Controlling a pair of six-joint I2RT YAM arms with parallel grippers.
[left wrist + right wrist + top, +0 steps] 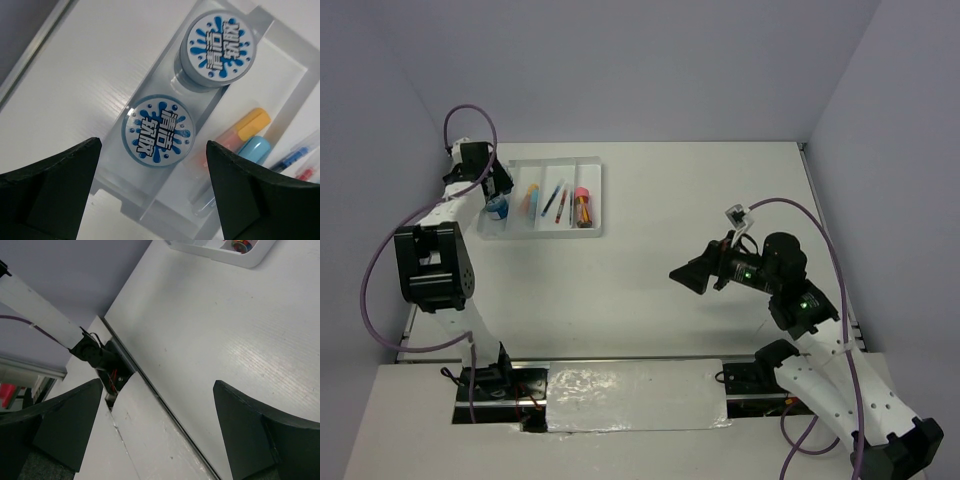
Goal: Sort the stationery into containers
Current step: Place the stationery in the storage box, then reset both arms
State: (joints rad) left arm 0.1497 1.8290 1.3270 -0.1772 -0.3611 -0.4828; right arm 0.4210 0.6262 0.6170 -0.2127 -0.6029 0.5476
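The white tray lies at the far left of the table, divided into long compartments. Two round blue-lidded tubs sit in its leftmost compartment, one behind the other. The adjoining compartment holds an orange-capped highlighter and a light-blue-capped highlighter, and blue and red pens lie beyond them. A pink-capped orange piece rests in the rightmost compartment. My left gripper hangs open just above the nearer tub, holding nothing. My right gripper is open and empty above the table's right-centre.
The right wrist view shows the tray's corner at the top and the table's near edge with a mounting rail. A foil-like sheet lies between the arm bases. Grey walls enclose the table.
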